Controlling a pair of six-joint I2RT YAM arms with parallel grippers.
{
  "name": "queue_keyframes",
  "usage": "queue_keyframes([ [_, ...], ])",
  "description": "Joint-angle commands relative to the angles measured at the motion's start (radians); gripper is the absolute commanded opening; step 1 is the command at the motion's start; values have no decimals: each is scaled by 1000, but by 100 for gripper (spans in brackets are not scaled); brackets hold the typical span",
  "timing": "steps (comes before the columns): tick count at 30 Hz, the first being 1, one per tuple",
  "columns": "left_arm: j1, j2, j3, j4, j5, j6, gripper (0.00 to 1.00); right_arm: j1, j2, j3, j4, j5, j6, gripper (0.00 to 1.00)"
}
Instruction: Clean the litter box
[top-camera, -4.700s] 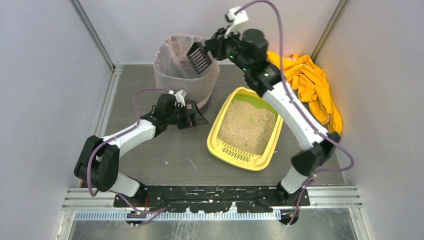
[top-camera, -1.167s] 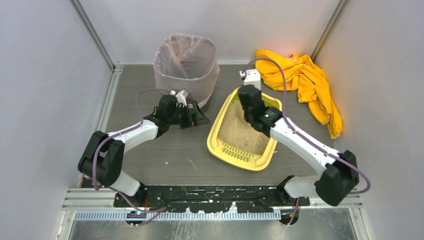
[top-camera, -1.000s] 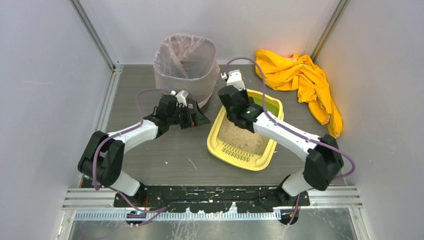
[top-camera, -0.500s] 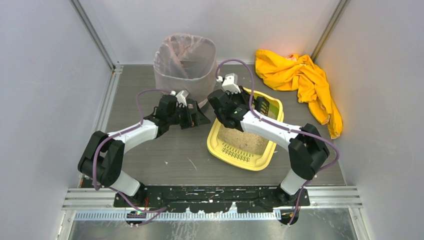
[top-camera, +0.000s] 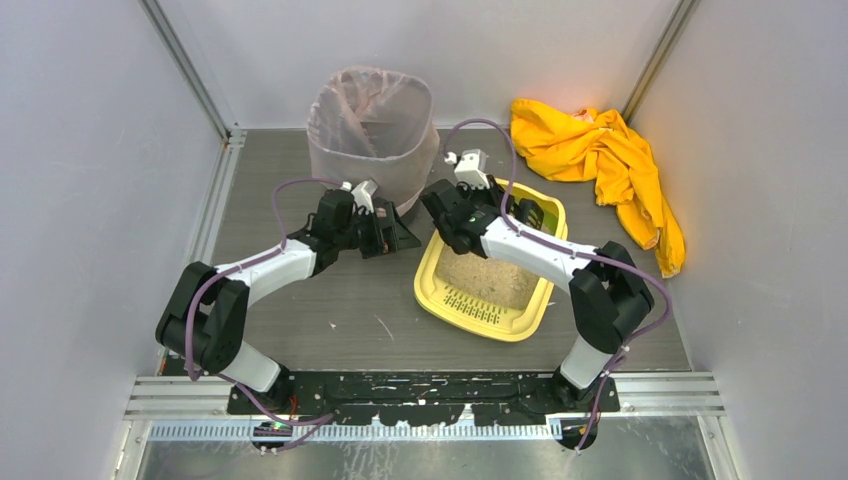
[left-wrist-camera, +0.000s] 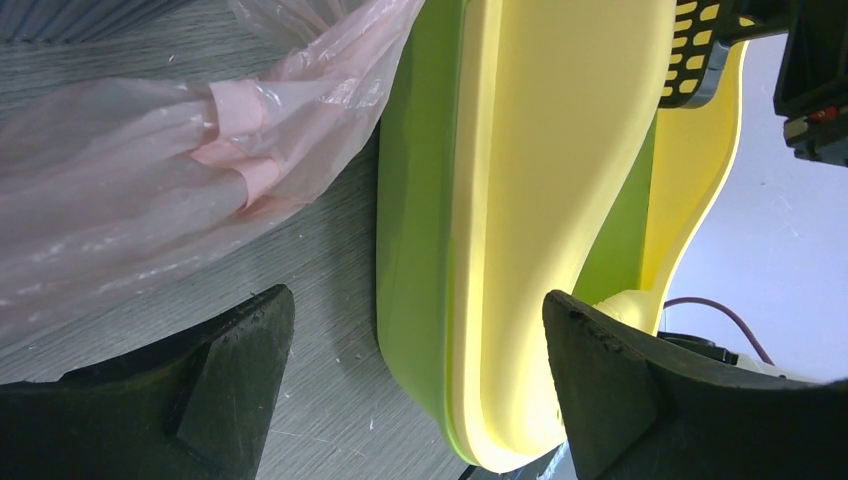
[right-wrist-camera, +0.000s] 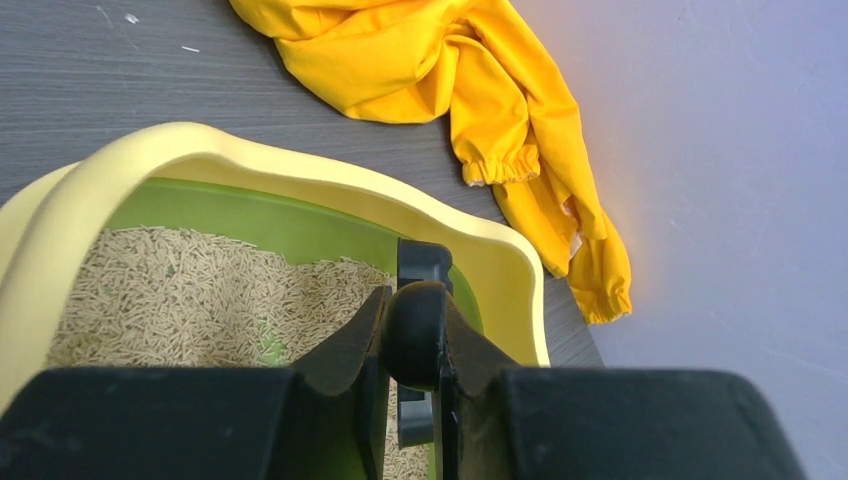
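Note:
The yellow litter box (top-camera: 433, 291) with a green inner rim and beige litter (top-camera: 488, 272) lies at the table's middle. My right gripper (top-camera: 487, 216) is over its far left corner, shut on the handle of a black slotted scoop (top-camera: 526, 214) whose head lies low over the box's far end. In the right wrist view the gripper (right-wrist-camera: 415, 340) clamps the black handle (right-wrist-camera: 417, 330) above the litter (right-wrist-camera: 190, 300). My left gripper (top-camera: 398, 238) is open and empty beside the box's left wall. In the left wrist view that wall (left-wrist-camera: 520, 200) shows between the fingers (left-wrist-camera: 230, 370).
A tall bin (top-camera: 372, 130) lined with a pinkish bag stands at the back left, close to the left gripper; its bag (left-wrist-camera: 150, 190) shows in the left wrist view. A crumpled yellow cloth (top-camera: 605, 160) lies at the back right by the wall, also in the right wrist view (right-wrist-camera: 440, 60).
My right arm brought the scoop from over the bin back down to the litter box and swung to its far left corner. The left arm has not moved.

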Motion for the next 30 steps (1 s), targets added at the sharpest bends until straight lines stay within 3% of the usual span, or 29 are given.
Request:
queue_keyframes([
  [1, -3, -34, 11, 37, 20, 7, 93, -54, -17, 15, -80, -44, 146, 1],
  [16, -4, -26, 13, 31, 13, 13, 93, -96, -35, -66, 17, -332, 165, 1],
  [21, -3, -21, 15, 31, 14, 13, 93, -98, -146, -137, 112, -514, 175, 1],
  [30, -4, -12, 16, 36, 16, 12, 93, -97, -362, -179, 138, -607, 172, 1],
])
